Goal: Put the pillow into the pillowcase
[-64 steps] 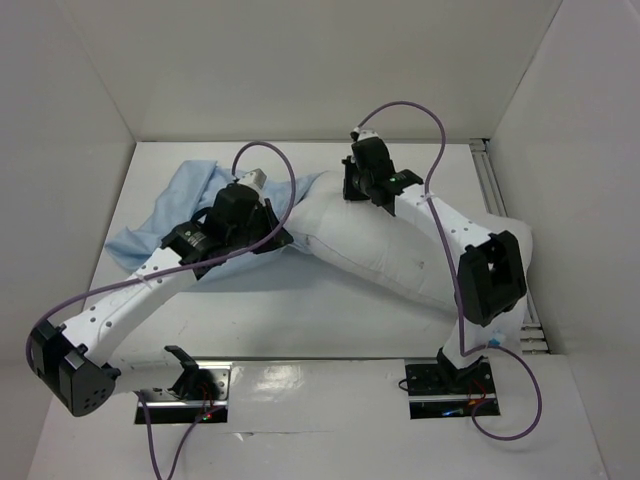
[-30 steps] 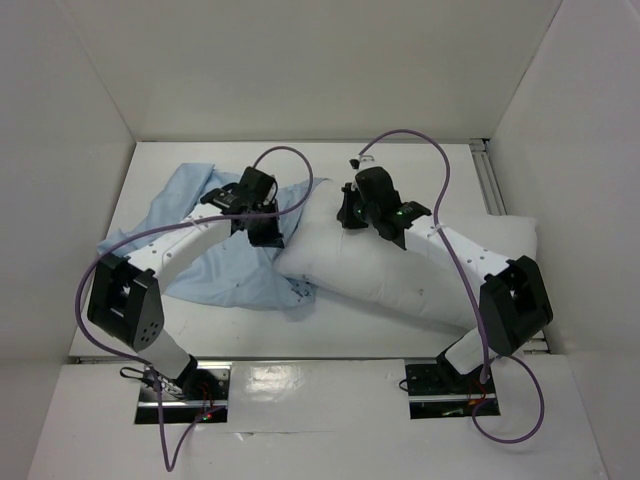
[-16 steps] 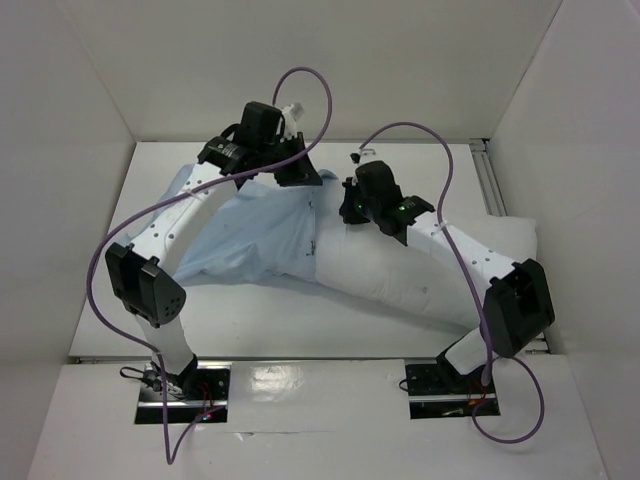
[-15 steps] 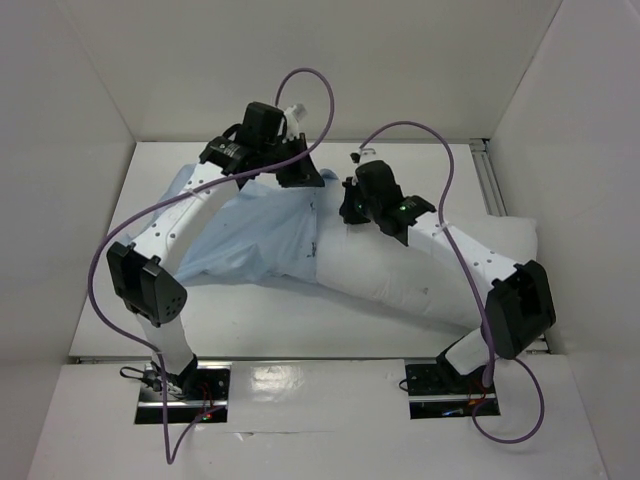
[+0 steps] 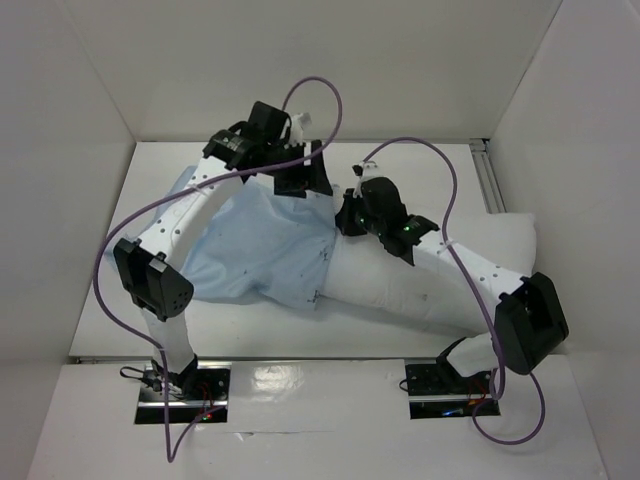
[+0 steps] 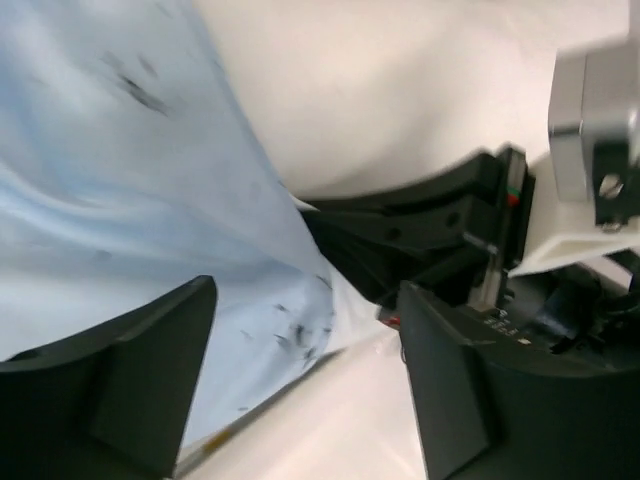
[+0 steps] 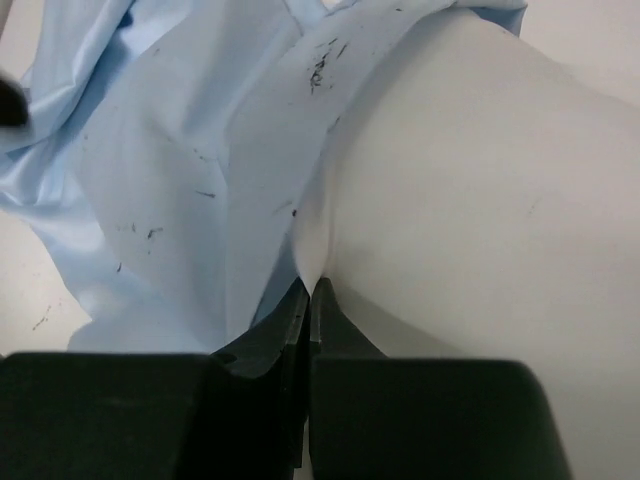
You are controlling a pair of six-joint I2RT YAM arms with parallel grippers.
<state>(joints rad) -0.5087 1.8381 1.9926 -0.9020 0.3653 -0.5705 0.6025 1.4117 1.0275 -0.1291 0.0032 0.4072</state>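
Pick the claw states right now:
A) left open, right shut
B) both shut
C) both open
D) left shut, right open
A: in the left wrist view, the left claw has its fingers wide apart with the pillowcase showing between them. In the right wrist view, the right claw has its fingers pressed together where the pillowcase edge meets the pillow.

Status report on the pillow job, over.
Left gripper open at pillowcase edge. Right gripper shut on pillow end. Pillowcase overlaps that end, pillow mostly bare. Nothing blocking.
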